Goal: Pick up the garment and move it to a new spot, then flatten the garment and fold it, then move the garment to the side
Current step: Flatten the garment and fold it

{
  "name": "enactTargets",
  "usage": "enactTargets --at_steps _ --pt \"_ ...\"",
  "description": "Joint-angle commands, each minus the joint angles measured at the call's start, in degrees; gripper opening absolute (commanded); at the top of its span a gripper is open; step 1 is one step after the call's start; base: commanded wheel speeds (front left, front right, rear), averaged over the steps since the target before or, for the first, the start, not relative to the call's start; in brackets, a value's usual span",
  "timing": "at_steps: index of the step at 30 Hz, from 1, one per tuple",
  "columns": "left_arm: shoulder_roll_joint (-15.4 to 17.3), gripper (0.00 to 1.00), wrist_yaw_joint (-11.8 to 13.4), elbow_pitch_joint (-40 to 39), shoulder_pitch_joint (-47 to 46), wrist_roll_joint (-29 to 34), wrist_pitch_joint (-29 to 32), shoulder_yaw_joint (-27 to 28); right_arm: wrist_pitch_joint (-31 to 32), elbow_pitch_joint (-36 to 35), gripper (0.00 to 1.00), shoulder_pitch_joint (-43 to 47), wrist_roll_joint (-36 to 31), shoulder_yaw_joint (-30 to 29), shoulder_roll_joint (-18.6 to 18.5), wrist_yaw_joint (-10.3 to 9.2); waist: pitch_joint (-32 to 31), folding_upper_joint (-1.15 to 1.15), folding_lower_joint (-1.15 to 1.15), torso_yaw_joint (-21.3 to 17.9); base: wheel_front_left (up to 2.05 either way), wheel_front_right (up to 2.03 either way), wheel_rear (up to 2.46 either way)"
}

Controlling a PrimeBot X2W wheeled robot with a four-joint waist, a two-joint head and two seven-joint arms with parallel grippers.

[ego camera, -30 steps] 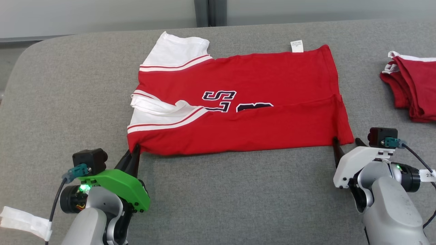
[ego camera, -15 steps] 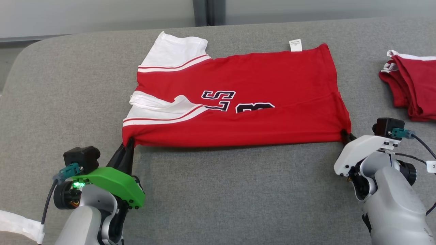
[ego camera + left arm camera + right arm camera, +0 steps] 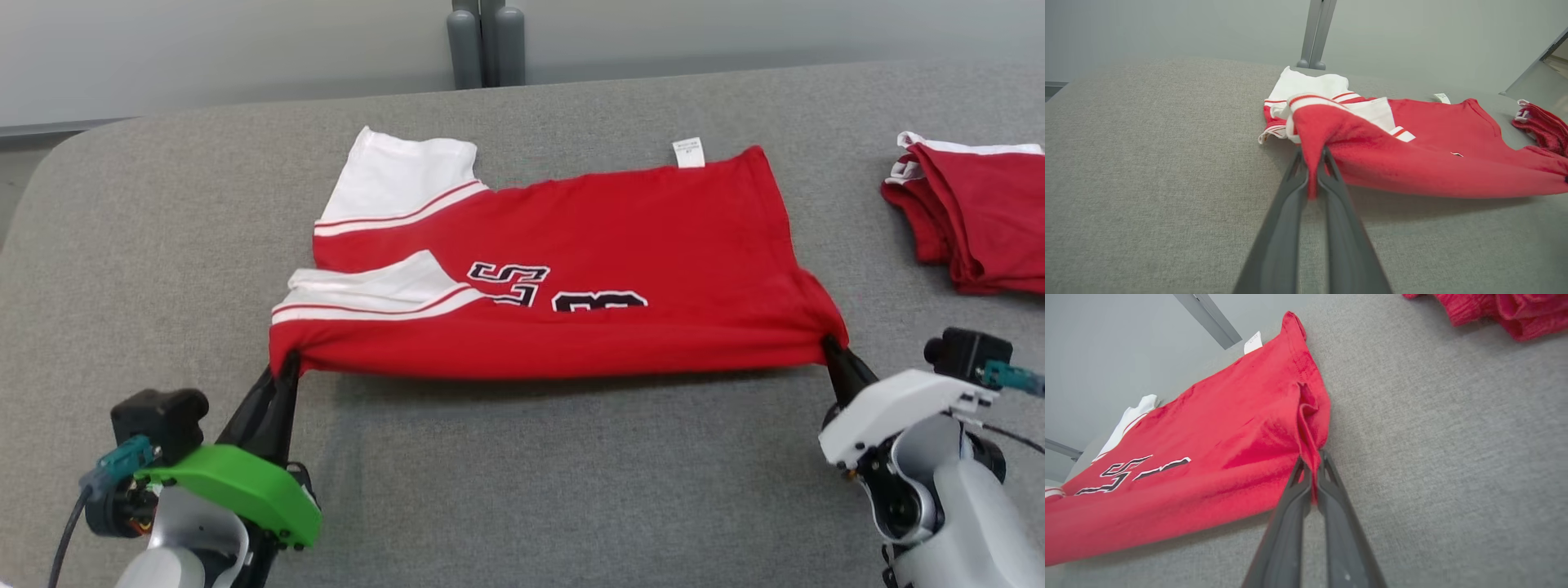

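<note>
The garment (image 3: 571, 269) lies on the table (image 3: 531, 482) between the left hand (image 3: 289, 365) and right hand (image 3: 829, 344), folded clothes (image 3: 971, 220) to its right.

Garment (image 3: 620, 245): red body, white sleeves edged with thin red stripes, black lettering outlined in white, white label (image 3: 688, 152). Counter (image 3: 531, 490) beneath it: grey weave. Stack of clothes (image 3: 980, 220) right of the garment: red with white trim. Left gripper (image 3: 286, 369) housing green; right gripper (image 3: 830, 347) housing white.

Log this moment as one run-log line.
stage: fold | left gripper: shut on red jersey, near-left corner | right gripper: shut on near-right corner | near edge: raised off grey table | red garment pile: far right
</note>
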Motion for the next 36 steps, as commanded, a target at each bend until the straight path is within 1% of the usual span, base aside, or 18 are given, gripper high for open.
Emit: enactTargets --at_steps 1,6,8,11,15,17,19,20,21,22,23,24,30,36 --pt "1.0 0.00 0.6 -2.0 2.3 -0.1 0.7 0.1 0.8 -2.5 0.00 2.7 0.9 -0.3 -0.1 -0.10 -0.3 0.00 0.00 -0.3 0.00 0.00 0.00" --pt "3.0 0.00 3.2 -10.3 10.3 -0.4 4.7 -0.2 3.6 -12.7 0.00 12.6 1.4 -2.5 0.7 -0.09 -0.3 0.00 0.00 -0.6 0.00 0.00 0.00" --pt "3.1 0.00 4.2 -12.1 13.2 -1.1 5.7 -0.1 4.6 -15.7 0.00 15.4 1.1 -3.7 1.2 -0.10 -0.1 0.00 0.00 -0.8 0.00 0.00 0.00" --pt "2.8 0.00 5.0 -12.5 16.0 -1.3 6.1 -0.3 6.1 -18.5 0.00 18.5 0.8 -4.8 2.1 -0.10 0.1 0.00 0.00 -1.0 0.00 0.00 0.00" --pt "1.6 0.00 5.2 -10.3 17.2 -2.0 5.7 -1.0 6.9 -19.4 0.00 20.0 0.1 -5.5 2.9 -0.09 0.2 0.00 0.00 -1.3 0.00 0.00 0.00" --pt "0.8 0.00 5.1 -8.7 16.8 -2.2 5.2 -1.4 6.6 -18.8 0.33 20.1 -0.2 -5.7 3.0 -0.10 0.3 0.00 0.00 -1.3 0.00 0.00 0.00" --pt "0.4 0.00 5.0 -7.3 16.1 -2.1 4.7 -1.7 6.2 -18.0 0.85 20.0 -0.6 -5.9 3.1 -0.10 0.3 0.00 0.00 -1.3 0.00 0.00 0.00" --pt "0.2 0.00 5.0 -6.5 15.9 -2.3 4.7 -1.8 5.9 -17.7 1.00 19.9 -1.0 -6.2 3.1 -0.10 0.3 0.00 0.00 -1.4 0.00 0.00 0.00" --pt "0.1 0.15 4.9 -5.9 15.9 -2.4 4.6 -1.8 5.5 -17.4 1.00 20.0 -1.2 -6.3 3.1 -0.10 0.3 0.00 0.00 -1.4 0.00 0.00 0.00" --pt "0.0 0.57 4.9 -5.4 15.9 -2.5 4.5 -1.8 5.2 -17.2 1.00 20.1 -1.5 -6.4 3.2 -0.09 0.3 0.00 0.00 -1.5 0.00 0.00 0.00" --pt "0.0 0.87 4.9 -5.1 16.0 -2.5 4.3 -1.9 4.9 -17.1 1.00 20.1 -1.6 -6.4 3.2 -0.07 0.4 0.00 0.00 -1.6 0.00 0.00 0.00" --pt "0.1 1.00 5.1 -4.8 16.2 -2.4 4.4 -1.9 4.6 -17.0 1.00 20.3 -1.7 -6.6 3.2 -0.06 0.4 0.00 0.00 -1.6 0.00 0.00 0.00" --pt "1.4 1.00 5.4 -5.4 16.2 -2.2 3.8 -0.7 2.8 -18.0 1.00 20.5 -2.5 -7.6 3.3 -0.06 0.6 0.00 0.00 -2.2 0.00 0.00 0.00" --pt "3.9 1.00 4.5 -6.3 9.5 0.2 4.6 -0.3 2.0 -22.6 1.00 17.9 -4.4 -6.3 3.1 -0.06 1.2 0.00 0.00 -2.6 0.00 0.00 0.00"
